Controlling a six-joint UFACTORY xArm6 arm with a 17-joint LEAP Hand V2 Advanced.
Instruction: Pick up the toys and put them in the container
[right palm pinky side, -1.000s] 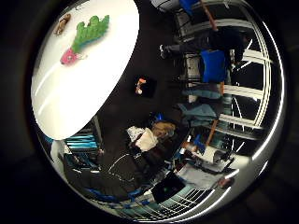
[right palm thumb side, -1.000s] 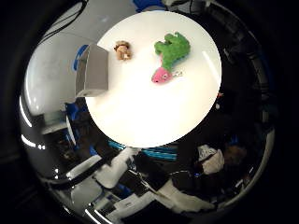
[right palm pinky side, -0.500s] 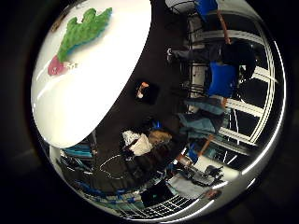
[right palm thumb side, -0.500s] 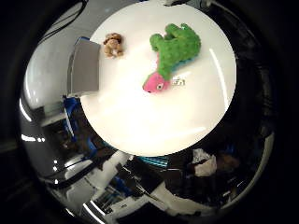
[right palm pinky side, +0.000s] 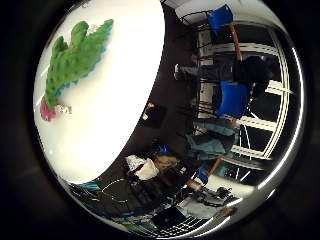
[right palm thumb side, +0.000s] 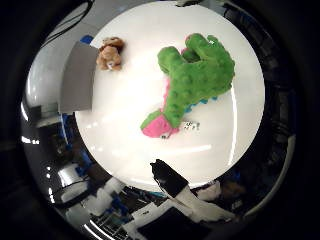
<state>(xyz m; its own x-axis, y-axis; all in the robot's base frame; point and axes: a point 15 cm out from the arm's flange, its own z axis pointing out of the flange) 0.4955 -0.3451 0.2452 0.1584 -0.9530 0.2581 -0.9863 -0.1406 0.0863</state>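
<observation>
A green plush dinosaur (right palm thumb side: 196, 78) with a pink head (right palm thumb side: 155, 125) lies on the round white table (right palm thumb side: 225, 150), and it fills much of the thumb side view. It also shows in the little finger side view (right palm pinky side: 72, 60). A small brown plush toy (right palm thumb side: 108, 52) lies near the table's rim. Right beside it stands a grey container (right palm thumb side: 78, 75). A black and white part of my hand (right palm thumb side: 172, 188) reaches in over the table's rim, away from the toys.
A small pale tag or bit (right palm thumb side: 190, 125) lies by the dinosaur's head. Beyond the table, on the dark floor, stand blue chairs (right palm pinky side: 230, 98) and loose clutter (right palm pinky side: 150, 165). Window frames (right palm pinky side: 265, 75) line the far side.
The whole picture has shifted. The camera has come closer to the table and the green dinosaur now looks much larger. The toys and container lie where they were.
</observation>
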